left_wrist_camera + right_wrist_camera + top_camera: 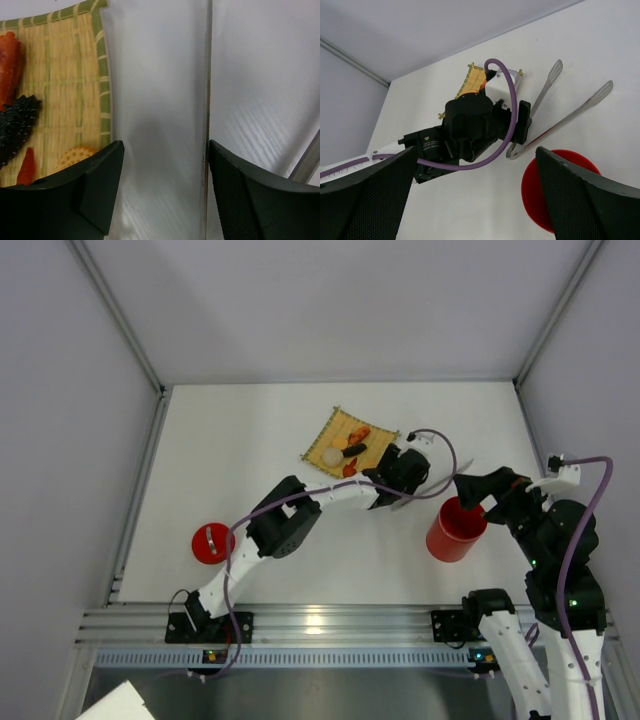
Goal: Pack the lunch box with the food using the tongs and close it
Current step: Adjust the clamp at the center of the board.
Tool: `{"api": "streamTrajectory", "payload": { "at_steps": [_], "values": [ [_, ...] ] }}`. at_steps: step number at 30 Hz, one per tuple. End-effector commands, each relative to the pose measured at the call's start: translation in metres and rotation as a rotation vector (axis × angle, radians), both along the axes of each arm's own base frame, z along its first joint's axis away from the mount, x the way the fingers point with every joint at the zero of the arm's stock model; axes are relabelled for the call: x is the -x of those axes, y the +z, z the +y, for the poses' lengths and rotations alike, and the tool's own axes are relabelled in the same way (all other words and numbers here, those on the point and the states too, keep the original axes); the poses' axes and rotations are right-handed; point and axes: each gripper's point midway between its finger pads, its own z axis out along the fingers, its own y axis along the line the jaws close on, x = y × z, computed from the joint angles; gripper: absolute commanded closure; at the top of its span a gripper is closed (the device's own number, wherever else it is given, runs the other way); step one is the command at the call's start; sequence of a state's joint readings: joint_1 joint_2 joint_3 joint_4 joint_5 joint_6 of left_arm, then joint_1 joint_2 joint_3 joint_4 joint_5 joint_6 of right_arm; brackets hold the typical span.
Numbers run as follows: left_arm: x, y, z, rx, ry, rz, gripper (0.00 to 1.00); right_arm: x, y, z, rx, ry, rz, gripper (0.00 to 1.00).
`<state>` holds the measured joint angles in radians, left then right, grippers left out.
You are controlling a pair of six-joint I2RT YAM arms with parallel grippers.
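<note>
Left gripper (165,145): jaws are standing apart, straddling one arm of the tongs (207,90). That arm is running edge-on between the fingers, right against the inner face of the right-side finger (250,200); whether the two are actually touching is hard to tell from this close. The left-side finger (90,185) is sitting clear of it.

Tongs, second arm: lying outside the gripper, beyond its right-side finger; both arms are resting flat on the table (250,460).

Mat (102,75): lying just to the left of the left gripper, carrying the food (17,125), which includes a dark spiky piece, a red-orange piece (10,65), a round cracker-like piece (75,156) and a white round piece (331,455).

Right gripper (476,150): jaws are spread wide, gripping nothing.

Lunch box (532,187): standing upright and open-topped, partly behind the right gripper's right-side finger in its own view and reaching into the gap between the fingers, near the joined end of the tongs.

Lid (212,543): lying well apart from both grippers, beside the left arm's lower links.
</note>
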<state>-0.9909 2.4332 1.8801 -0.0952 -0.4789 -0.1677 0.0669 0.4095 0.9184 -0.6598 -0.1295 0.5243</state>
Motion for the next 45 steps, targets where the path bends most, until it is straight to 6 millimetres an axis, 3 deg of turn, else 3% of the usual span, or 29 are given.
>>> {"api": "streamTrajectory", "payload": {
  "at_steps": [1,4,11,17,32,39,45],
  "values": [
    [0.001,0.009,0.024,-0.059,0.023,-0.004,0.28,0.005,0.008,0.000,-0.016,-0.004,-0.015,0.00],
    [0.004,0.013,0.025,-0.058,-0.003,-0.006,0.27,0.006,0.009,0.000,-0.020,-0.001,-0.018,0.01],
    [0.023,0.026,0.003,0.032,-0.172,0.011,0.19,0.008,0.011,-0.002,-0.016,-0.011,-0.022,0.01],
    [0.026,0.052,-0.011,0.132,-0.243,-0.034,0.15,0.008,0.016,-0.003,-0.009,-0.018,-0.033,0.01],
    [0.022,0.085,-0.018,0.203,-0.231,-0.083,0.13,0.006,0.018,-0.005,-0.001,-0.023,-0.037,0.01],
    [0.031,0.086,-0.030,0.234,-0.290,-0.045,0.09,0.008,0.021,-0.006,0.008,-0.025,-0.042,0.01],
    [0.035,0.070,-0.036,0.225,-0.315,-0.004,0.09,0.009,0.020,-0.006,0.007,-0.025,-0.040,0.01]
  ]
}}
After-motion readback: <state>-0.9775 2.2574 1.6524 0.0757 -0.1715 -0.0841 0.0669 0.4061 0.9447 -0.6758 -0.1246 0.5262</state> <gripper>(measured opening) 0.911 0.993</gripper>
